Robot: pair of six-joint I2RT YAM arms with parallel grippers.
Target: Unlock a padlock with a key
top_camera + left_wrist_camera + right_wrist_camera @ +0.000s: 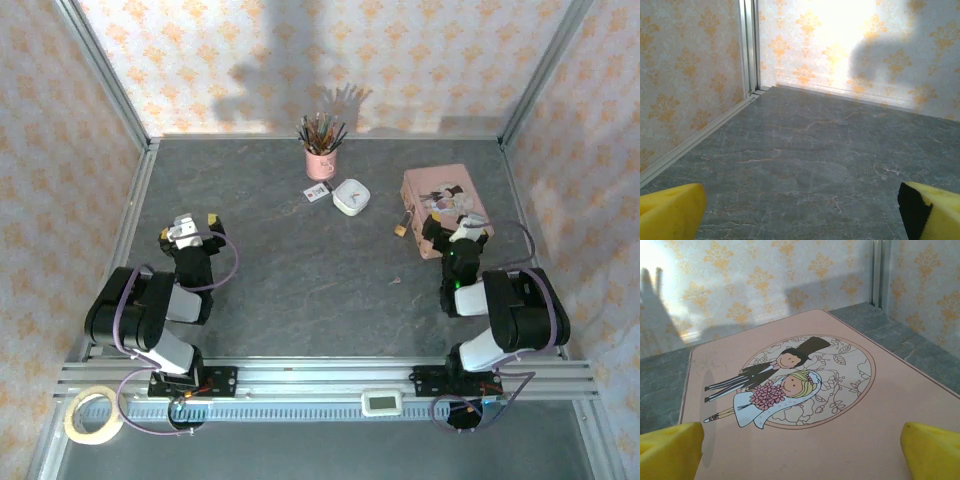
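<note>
Hovering with the right claw (457,224) spread wide above the pink tin (805,390), gripping nothing, and with the left claw (190,224) equally wide over bare table (815,150). Spotting the padlock (401,228) just left of the right claw, beside the tin's edge. Risking a bump against the tin on the way down, or a pinch slipping off so tiny a lock.

padlock (401,223) 1 | tin (432,186) 1 | cup (320,164) 1 | box (350,197) 1 | tape (72,420) 1
</note>
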